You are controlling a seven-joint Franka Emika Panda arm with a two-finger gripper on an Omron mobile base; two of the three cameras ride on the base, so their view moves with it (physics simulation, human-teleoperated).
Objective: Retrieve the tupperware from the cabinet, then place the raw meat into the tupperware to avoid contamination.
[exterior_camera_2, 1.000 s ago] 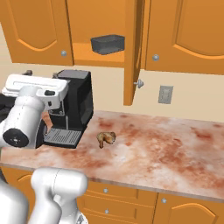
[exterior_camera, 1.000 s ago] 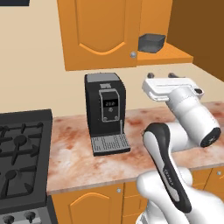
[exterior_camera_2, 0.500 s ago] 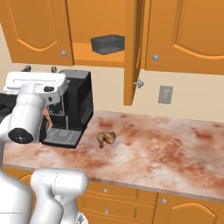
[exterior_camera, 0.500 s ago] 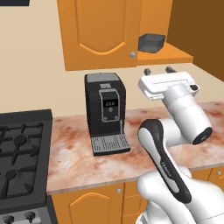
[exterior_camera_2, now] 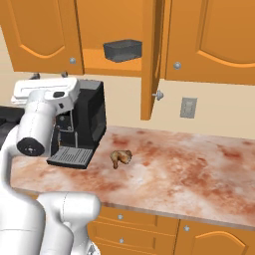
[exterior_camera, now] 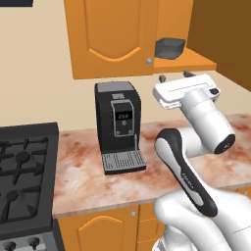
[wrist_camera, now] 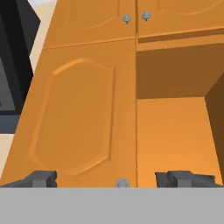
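Up on the cabinet shelf, tupperware (exterior_camera: pixel 170 47) sits above the gripper (exterior_camera: pixel 173 76) (jaws wide).

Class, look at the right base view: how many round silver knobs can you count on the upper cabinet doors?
3. One knob on the closed left door, one on the open door's edge, one on the closed door right of it. Others may lie outside the view.

Bright, even rendered light, soft shadows, sharp focus, no glare.

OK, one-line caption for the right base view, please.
Open gripper raised before the coffee machine, tupperware on the open cabinet shelf, raw meat on the counter.
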